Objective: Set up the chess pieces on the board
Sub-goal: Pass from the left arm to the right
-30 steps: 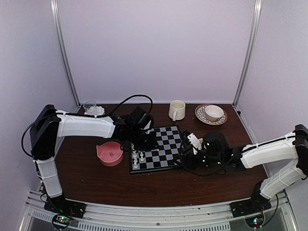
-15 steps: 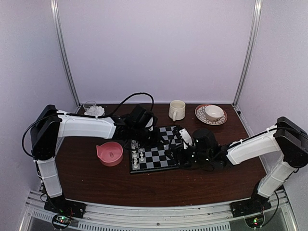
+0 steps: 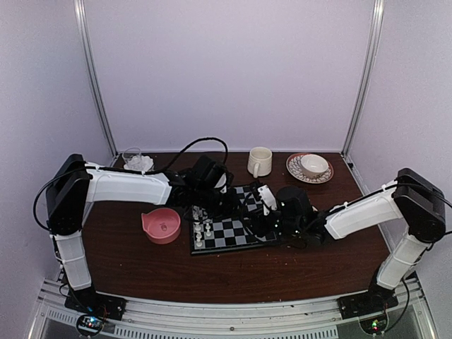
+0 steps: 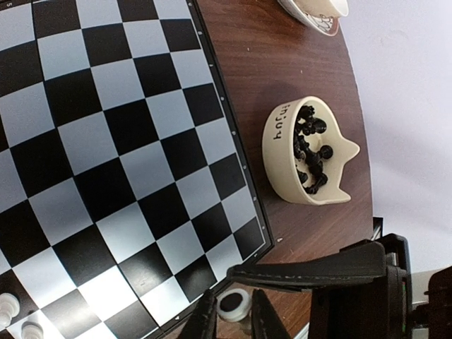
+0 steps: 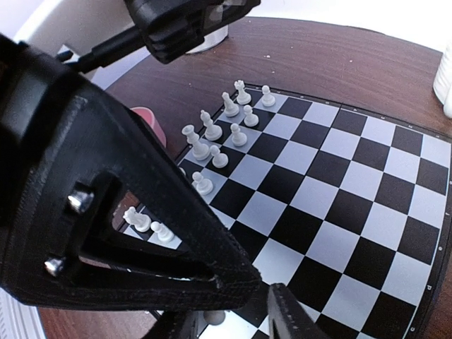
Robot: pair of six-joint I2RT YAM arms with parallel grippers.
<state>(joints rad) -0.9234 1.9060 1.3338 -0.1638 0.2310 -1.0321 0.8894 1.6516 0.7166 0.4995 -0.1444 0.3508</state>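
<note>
The left gripper (image 4: 233, 312) pinched a white piece (image 4: 234, 304), the right gripper (image 5: 232, 321) I couldn't read, and a low sweep risked toppling the standing pieces (image 5: 212, 131).

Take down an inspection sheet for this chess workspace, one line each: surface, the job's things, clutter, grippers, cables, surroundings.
surface: dark wooden table, no spills seen.
job's things: board lying flat; white pieces standing along one edge; black pieces heaped in a cream bowl beside the board.
clutter: pink bowl, glass, mug, cup on a saucer.
grippers: left gripper shut on a white piece; right gripper low over the board, grip unclear.
cables: black cable arching over the left arm.
surroundings: pale walls, metal rail at the near edge.
</note>
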